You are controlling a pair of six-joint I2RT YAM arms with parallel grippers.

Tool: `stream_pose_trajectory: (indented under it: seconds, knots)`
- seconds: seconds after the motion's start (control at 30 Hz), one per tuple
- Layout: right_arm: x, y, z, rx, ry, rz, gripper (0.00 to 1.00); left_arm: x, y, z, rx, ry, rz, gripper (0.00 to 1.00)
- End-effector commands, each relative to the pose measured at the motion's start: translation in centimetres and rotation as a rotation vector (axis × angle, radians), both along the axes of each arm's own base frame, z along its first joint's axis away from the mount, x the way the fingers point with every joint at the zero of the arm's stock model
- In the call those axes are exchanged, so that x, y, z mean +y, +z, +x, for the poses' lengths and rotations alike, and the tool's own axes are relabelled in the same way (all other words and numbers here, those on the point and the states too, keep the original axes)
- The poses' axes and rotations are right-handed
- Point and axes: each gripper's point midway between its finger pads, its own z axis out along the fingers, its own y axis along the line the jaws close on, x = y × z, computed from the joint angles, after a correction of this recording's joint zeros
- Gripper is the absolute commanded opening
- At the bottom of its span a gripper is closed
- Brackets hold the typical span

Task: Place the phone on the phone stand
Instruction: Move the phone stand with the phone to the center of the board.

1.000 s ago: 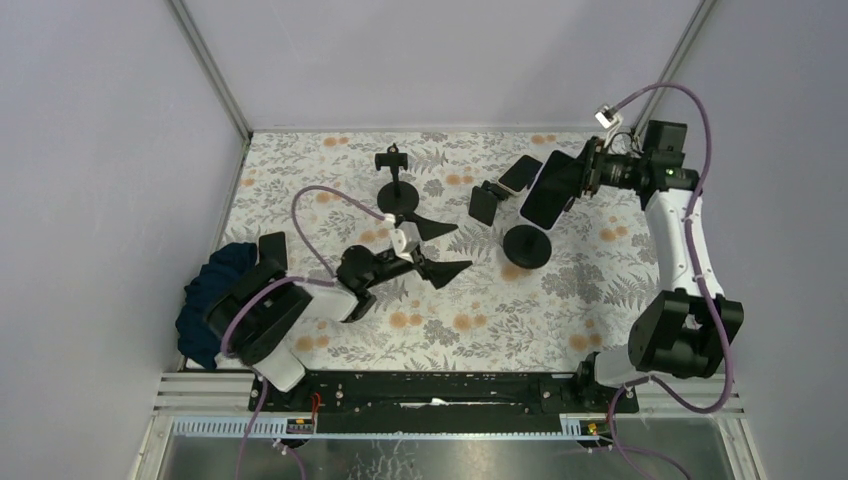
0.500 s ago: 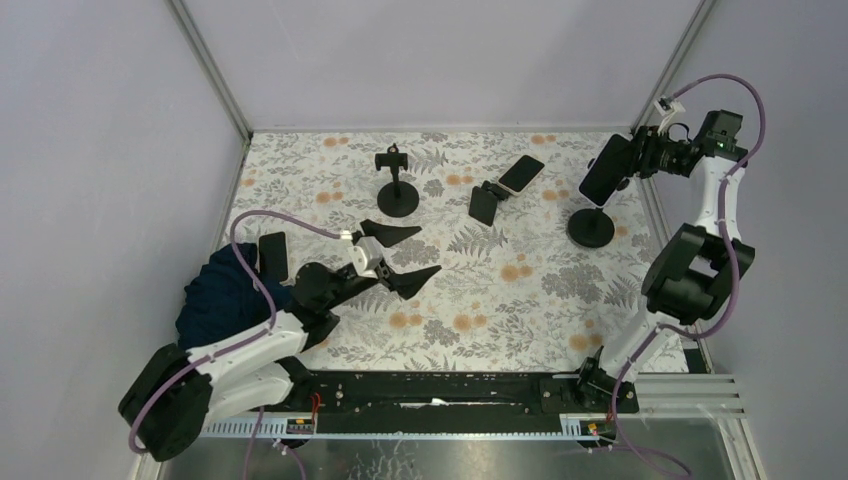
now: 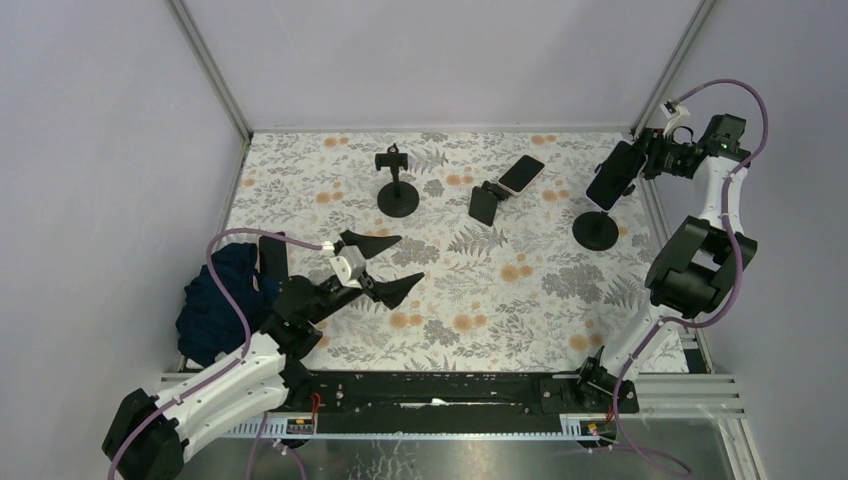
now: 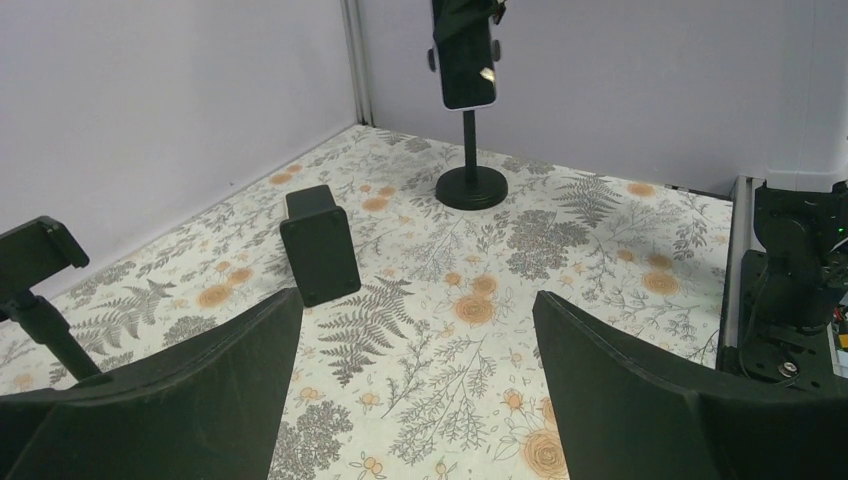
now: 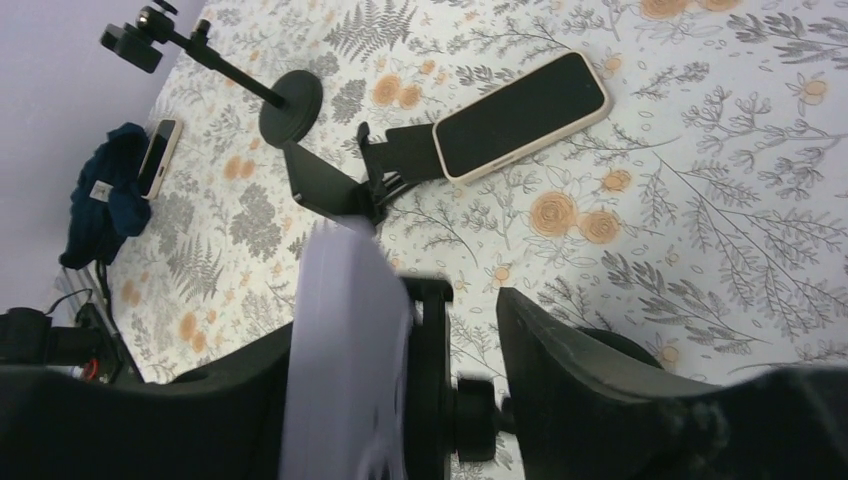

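Table's pretty cluttered: an empty second stand, a folding stand with a spare phone right beside it, and a blue cloth. They're all well apart from the phone stand, far right. The phone is up in its clamp, screen dark. The right hand straddles it, can't tell if it's gripping. The left hand is spread wide and holding nothing.

We find passing room across centre and near-right tabletop; pole stand, wedge stand, loaded stand crowd the far edge.
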Motion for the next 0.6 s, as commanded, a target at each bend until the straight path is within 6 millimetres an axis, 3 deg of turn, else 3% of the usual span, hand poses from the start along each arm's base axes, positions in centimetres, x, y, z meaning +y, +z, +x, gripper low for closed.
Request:
stream_pose_trajectory:
  seconds: [0.0, 0.1, 0.3, 0.57]
  knots:
    - [0.5, 2.9, -0.3, -0.091, 0.042, 0.021, 0.66, 0.6, -1.2, 0.3, 0.022, 0.035, 0.030, 0.93]
    - [0.2, 3.6, -0.6, -0.098, 0.031, 0.016, 0.74, 0.6, -0.9, 0.3, 0.021, 0.033, 0.025, 0.93]
    - [-0.2, 5.3, -1.3, -0.123, 0.019, -0.007, 0.79, 0.5, -0.6, 0.0, 0.020, 0.021, 0.020, 0.93]
    - [-2.8, 10.4, -1.6, -0.202, -0.047, -0.105, 0.88, 0.9, 2.2, -0.5, 0.043, 0.018, -0.022, 0.98]
